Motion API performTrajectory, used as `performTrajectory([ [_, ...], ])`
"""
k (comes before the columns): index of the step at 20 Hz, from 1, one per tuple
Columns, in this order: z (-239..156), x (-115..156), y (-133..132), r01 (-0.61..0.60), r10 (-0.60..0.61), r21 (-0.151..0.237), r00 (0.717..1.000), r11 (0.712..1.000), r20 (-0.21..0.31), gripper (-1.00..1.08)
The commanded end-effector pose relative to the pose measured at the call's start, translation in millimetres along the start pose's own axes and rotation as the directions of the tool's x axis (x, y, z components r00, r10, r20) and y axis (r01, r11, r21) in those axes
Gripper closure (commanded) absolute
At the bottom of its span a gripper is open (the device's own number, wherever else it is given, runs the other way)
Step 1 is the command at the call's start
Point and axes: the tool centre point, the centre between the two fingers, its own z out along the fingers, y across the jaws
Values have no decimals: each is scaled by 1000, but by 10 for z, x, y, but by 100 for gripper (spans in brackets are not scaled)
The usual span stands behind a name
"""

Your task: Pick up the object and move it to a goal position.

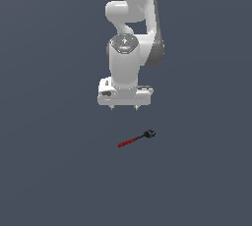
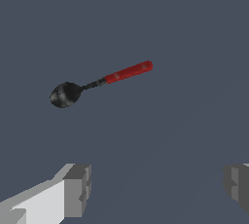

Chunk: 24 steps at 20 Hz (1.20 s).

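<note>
The object [image 1: 137, 138] is a tiny spoon-like tool with a red handle and a dark rounded head, lying flat on the grey floor. In the exterior view its head points to the view's right and its handle to the left. My gripper [image 1: 124, 107] hangs above and behind it, open and empty, with the two short fingertips far apart. In the wrist view the object [image 2: 102, 82] lies ahead of the fingers [image 2: 78, 189], clear of both, with nothing between the jaws.
The white arm [image 1: 130, 18] rises behind the gripper. The plain dark grey floor [image 1: 49, 171] fills the rest of both views.
</note>
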Motion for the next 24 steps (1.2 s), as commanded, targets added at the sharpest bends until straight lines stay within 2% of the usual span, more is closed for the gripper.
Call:
performTrajectory([
  [1, 0, 0, 0, 0, 0, 0, 1000, 1000, 0, -92],
  [9, 90, -85, -321, 47, -48, 27, 998, 999, 31, -92],
  [17, 98, -72, -321, 33, -34, 27, 999, 999, 31, -92],
  [24, 147, -11, -335, -40, 40, 27, 999, 999, 32, -92],
])
